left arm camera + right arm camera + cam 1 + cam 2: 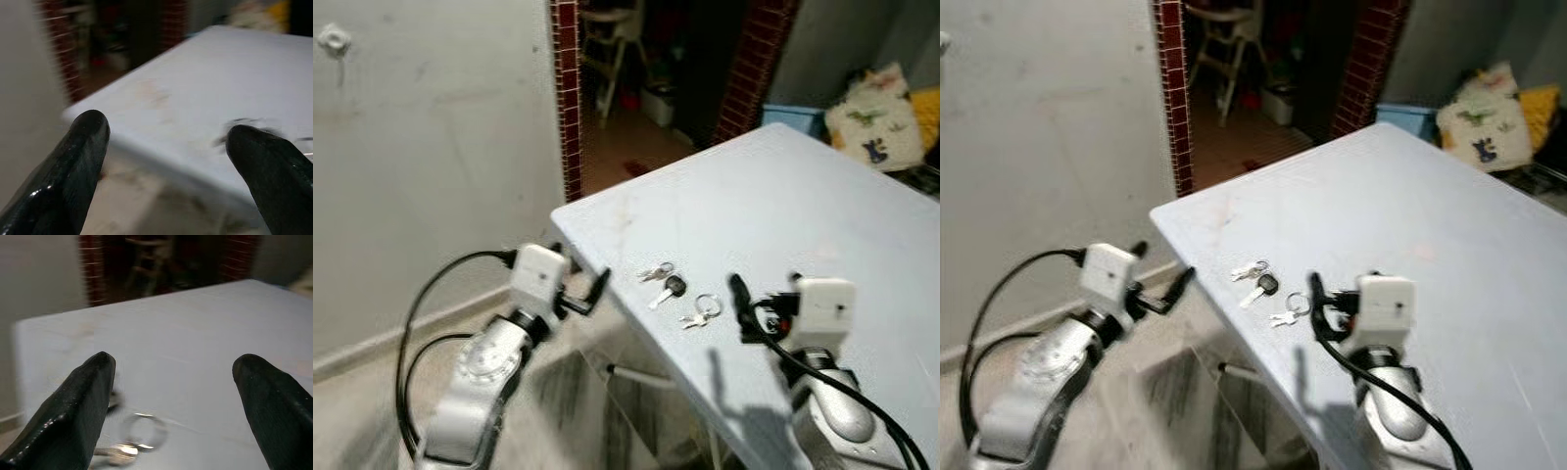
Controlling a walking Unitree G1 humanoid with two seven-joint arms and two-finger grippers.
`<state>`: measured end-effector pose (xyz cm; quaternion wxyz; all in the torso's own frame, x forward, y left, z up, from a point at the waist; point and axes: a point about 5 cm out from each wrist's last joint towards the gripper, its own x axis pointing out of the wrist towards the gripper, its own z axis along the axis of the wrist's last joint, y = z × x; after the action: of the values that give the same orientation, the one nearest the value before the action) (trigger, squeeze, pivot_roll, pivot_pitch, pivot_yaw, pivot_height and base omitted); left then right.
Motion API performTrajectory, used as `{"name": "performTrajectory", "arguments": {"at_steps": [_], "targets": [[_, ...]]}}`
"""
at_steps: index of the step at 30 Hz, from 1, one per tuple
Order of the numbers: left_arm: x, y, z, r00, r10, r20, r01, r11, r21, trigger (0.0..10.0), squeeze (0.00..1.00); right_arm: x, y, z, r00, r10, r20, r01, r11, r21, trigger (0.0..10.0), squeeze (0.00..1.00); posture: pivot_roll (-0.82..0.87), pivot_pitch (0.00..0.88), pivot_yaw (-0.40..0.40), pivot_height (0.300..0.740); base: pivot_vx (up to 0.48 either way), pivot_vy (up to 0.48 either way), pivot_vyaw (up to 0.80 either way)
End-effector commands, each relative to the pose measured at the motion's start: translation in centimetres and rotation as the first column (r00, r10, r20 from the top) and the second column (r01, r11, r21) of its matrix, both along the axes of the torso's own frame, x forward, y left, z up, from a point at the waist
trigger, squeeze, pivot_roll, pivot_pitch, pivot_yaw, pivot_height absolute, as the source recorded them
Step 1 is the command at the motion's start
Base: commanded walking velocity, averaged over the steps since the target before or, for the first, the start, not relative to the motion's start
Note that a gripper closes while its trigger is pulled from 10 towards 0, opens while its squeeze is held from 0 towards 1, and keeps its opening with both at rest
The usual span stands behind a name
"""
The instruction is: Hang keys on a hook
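Observation:
A bunch of keys (674, 288) lies near the front left edge of the pale table (783, 196): small silver keys, one black-headed key and a ring with small silver keys on it. My right gripper (756, 298) hovers low just right of them, open; its wrist view shows the ring (142, 429) and a silver key (115, 452) close before the left finger (83, 396). My left gripper (583, 282) is open beside the table's left corner, off the tabletop and left of the keys (244, 128). A small white hook (333, 41) sits high on the wall at far left.
A doorway framed in red brick tiles (568, 98) opens behind the table, with a white chair (607, 39) inside. A dinosaur-print cushion (876, 117) and a blue box (793, 116) lie at the back right. Table legs (636, 377) stand below the front edge.

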<state>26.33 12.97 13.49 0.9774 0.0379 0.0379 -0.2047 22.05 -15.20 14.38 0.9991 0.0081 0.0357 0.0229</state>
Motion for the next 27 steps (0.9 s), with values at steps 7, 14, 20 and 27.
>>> {"name": "performTrajectory", "arguments": {"at_steps": [7, 14, 20, 27], "targets": [[0.27, -0.86, 0.29, 1.0, -0.001, 0.012, 0.001, 1.0, 0.003, 10.0, 0.0, 0.36, -0.35, 0.02, 1.0, -0.014, -0.004, 0.014, 1.0, -0.017, 10.0, 0.0, 0.09, 0.0, -0.064, 0.74, 0.0, 0.0, 0.0], [0.43, -1.23, 0.46, 1.0, -0.008, 0.017, 0.008, 1.0, -0.008, 10.0, 0.0, 0.5, -0.22, 0.12, 1.0, -0.012, -0.002, 0.012, 1.0, -0.019, 10.0, 0.0, 0.09, 0.0, -0.063, 0.74, 0.0, -0.104, 0.0], [0.34, -1.16, 0.35, 1.0, -0.005, 0.009, 0.005, 1.0, -0.009, 10.0, 0.0, 0.33, -0.3, 0.05, 1.0, -0.015, -0.008, 0.015, 1.0, -0.021, 10.0, 0.0, 0.08, 0.0, -0.063, 0.74, 0.0, -0.34, 0.0], [0.32, -1.02, 0.39, 1.0, 0.009, 0.002, -0.009, 0.999, -0.046, 10.0, 0.0, 0.31, -0.14, -0.09, 1.0, -0.011, -0.017, 0.011, 1.0, -0.018, 10.0, 0.0, 0.09, 0.0, -0.061, 0.74, 0.0, -0.051, 0.0]]}}
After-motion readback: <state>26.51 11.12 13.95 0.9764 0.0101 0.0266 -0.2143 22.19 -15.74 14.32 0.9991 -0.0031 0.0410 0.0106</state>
